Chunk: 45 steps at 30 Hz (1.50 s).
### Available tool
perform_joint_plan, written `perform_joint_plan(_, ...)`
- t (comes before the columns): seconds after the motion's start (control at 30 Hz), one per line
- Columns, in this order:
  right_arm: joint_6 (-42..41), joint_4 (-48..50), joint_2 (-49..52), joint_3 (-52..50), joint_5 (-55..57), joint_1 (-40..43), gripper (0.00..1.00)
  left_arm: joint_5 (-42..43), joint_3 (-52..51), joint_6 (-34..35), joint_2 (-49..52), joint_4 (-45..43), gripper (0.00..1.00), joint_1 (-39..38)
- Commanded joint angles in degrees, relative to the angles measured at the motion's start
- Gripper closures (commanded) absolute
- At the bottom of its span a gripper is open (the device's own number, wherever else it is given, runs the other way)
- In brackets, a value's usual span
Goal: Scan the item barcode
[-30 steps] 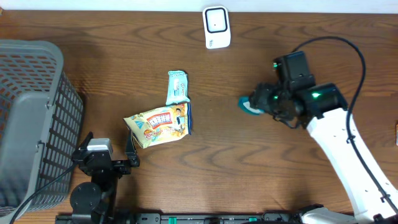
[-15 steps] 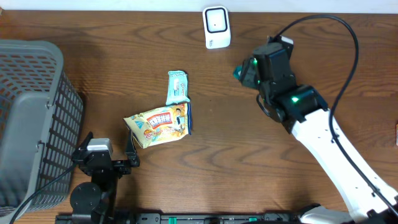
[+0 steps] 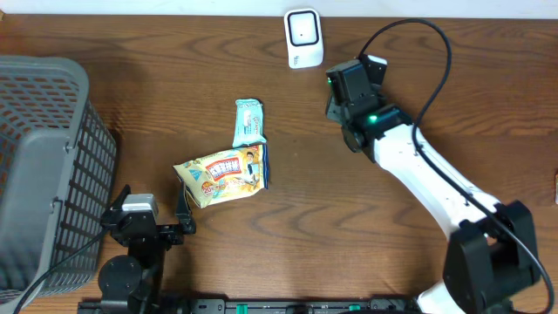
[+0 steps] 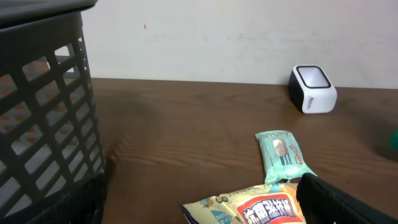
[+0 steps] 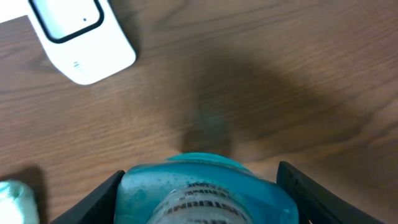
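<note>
Holding, right gripper [image 5: 202,200]: fingers pinch a teal round tub [image 5: 205,177] from both sides; the dark print on its label band is too blurred to read
Tub's place: over the wooden table [image 3: 174,78]; near the white barcode scanner [image 5: 81,40], not touching it
Left gripper [image 4: 205,211]: fingers spread wide
Snack bag [image 3: 222,174]: yellow; red characters, illegible; just beside a pale wipes pack [image 3: 248,122]

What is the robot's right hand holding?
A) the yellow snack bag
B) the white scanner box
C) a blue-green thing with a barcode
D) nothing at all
C: the right wrist view shows a blue-green item with a barcode clamped between the fingers of the right gripper, while the yellow snack bag and the white scanner sit apart from it.
</note>
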State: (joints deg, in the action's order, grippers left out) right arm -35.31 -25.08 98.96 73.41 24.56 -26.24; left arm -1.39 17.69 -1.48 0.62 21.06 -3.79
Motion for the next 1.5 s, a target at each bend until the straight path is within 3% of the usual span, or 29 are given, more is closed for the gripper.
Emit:
perform_joint_plan(0.0, 0.66, 1.73, -0.26, 0.83, 5.35, -0.61, 0.71, 0.79, -0.02, 0.28, -0.33, -0.09, 0.02, 0.24)
perform_joint_plan(0.2, 0.26, -2.45, -0.26, 0.83, -1.01, -1.99, 0.72, 0.79, -0.02, 0.28, -0.33, -0.09, 0.02, 0.24)
perform_joint_plan(0.6, 0.0, -6.6, -0.26, 0.83, -13.03, -2.58, 0.55, 0.79, -0.02, 0.28, -0.33, -0.09, 0.02, 0.24)
perform_joint_plan(0.83, 0.02, -8.72, -0.26, 0.81, -13.11, -2.71, 0.47, 0.79, -0.02, 0.28, -0.33, -0.09, 0.02, 0.24)
perform_joint_plan(1.0, 0.02, -8.76, -0.26, 0.81, -12.98, -2.73, 0.33, 0.79, -0.02, 0.28, -0.33, -0.09, 0.02, 0.24)
perform_joint_plan(1.23, 2.97, -7.15, -0.26, 0.83, -6.75, -2.73, 0.36, 0.79, -0.02, 0.28, -0.33, -0.09, 0.02, 0.24)
perform_joint_plan(1.47, 6.69, -6.88, -0.26, 0.83, -5.2, -2.75, 0.33, 0.79, -0.02, 0.28, -0.33, -0.09, 0.02, 0.24)
